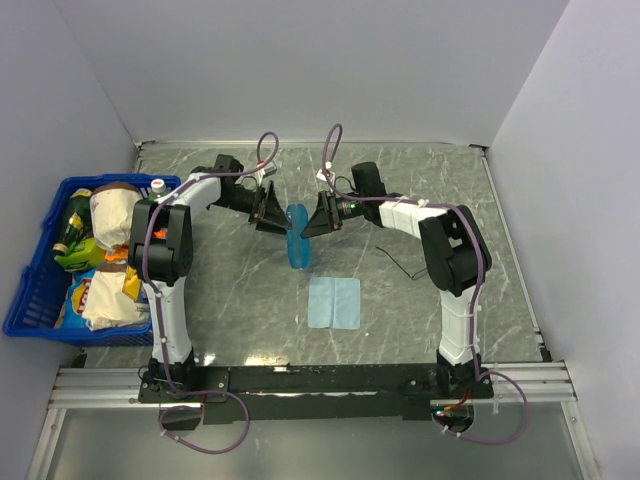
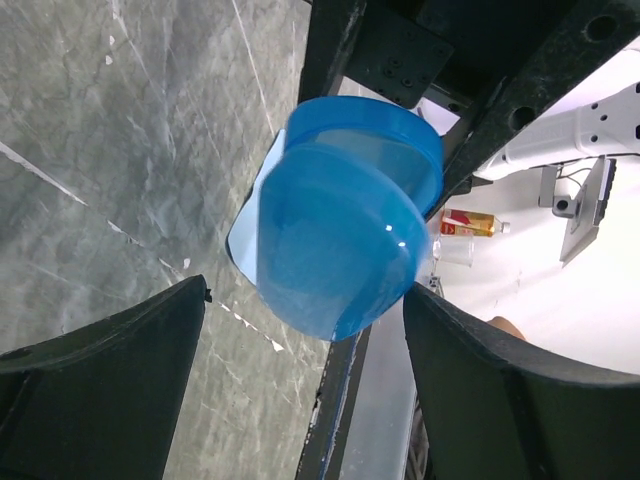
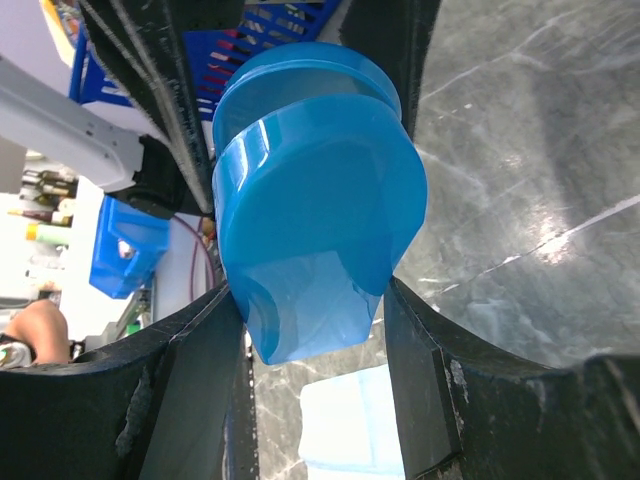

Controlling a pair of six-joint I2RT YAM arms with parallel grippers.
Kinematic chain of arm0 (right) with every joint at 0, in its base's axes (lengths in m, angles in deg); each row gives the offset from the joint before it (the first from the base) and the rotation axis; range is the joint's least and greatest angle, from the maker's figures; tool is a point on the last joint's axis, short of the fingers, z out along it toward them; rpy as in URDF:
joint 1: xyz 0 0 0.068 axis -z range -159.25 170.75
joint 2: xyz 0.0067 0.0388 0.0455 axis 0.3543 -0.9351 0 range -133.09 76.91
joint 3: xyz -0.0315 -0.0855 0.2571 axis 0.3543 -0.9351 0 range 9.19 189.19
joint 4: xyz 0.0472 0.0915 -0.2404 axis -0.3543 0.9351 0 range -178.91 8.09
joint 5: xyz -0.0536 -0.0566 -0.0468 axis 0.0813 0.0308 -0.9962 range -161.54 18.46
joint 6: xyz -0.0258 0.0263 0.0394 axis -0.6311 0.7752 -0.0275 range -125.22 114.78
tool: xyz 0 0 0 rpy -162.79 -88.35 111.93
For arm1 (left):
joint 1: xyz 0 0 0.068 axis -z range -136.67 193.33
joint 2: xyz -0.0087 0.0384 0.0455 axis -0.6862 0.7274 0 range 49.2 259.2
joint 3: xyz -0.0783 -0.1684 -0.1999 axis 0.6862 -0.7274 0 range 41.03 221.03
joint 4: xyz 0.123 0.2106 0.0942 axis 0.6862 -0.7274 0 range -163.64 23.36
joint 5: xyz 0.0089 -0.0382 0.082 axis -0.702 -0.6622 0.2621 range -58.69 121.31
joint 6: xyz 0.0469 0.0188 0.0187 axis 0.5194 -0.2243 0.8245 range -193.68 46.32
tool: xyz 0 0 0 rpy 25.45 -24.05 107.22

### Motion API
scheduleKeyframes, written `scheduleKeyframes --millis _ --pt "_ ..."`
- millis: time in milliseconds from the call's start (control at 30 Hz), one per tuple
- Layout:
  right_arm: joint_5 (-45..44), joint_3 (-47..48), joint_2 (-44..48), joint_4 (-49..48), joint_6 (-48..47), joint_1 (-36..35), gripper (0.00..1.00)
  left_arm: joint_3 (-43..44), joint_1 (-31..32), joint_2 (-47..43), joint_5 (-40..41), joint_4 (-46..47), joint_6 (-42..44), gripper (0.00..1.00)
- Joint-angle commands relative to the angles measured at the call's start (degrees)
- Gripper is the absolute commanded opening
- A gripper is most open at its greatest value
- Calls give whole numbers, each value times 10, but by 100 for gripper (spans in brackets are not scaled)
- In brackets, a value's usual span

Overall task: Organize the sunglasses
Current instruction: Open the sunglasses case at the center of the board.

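The blue translucent case (image 1: 297,238) is held in the air above mid-table between both grippers. My right gripper (image 1: 320,215) is shut on it: in the right wrist view both fingers press the sides of the case (image 3: 310,200) at the gripper (image 3: 312,300). My left gripper (image 1: 271,211) faces the case from the left and is open. In the left wrist view its gripper (image 2: 305,300) straddles the case (image 2: 340,240) with a gap at the left finger. A thin black wire-like shape, seemingly the sunglasses (image 1: 400,266), lies on the table beside the right arm.
A light-blue square cloth (image 1: 334,301) lies flat just in front of the case, also seen in the right wrist view as the cloth (image 3: 350,420). A blue basket (image 1: 28,285) full of packets and bottles stands at the table's left edge.
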Motion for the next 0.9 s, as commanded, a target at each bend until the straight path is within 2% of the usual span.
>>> scheduleKeyframes --millis 0,167,300,433,567,600,867 --pt "-16 26 16 6 -17 -3 55 14 4 -26 -14 -2 8 85" --pt "-10 26 14 0 -14 -4 55 9 10 -23 1 5 4 84" --pt "9 26 17 -1 -14 -4 55 8 13 -17 11 9 -1 80" --pt "33 30 20 7 -27 -4 55 2 13 -20 18 18 -8 65" --pt "67 29 19 6 -31 -4 54 -1 13 -23 24 19 -11 59" --pt "81 27 18 4 -31 -4 55 -1 12 -23 24 21 -13 52" --pt "138 -1 20 -93 33 3 55 -1 6 -26 19 10 -7 41"
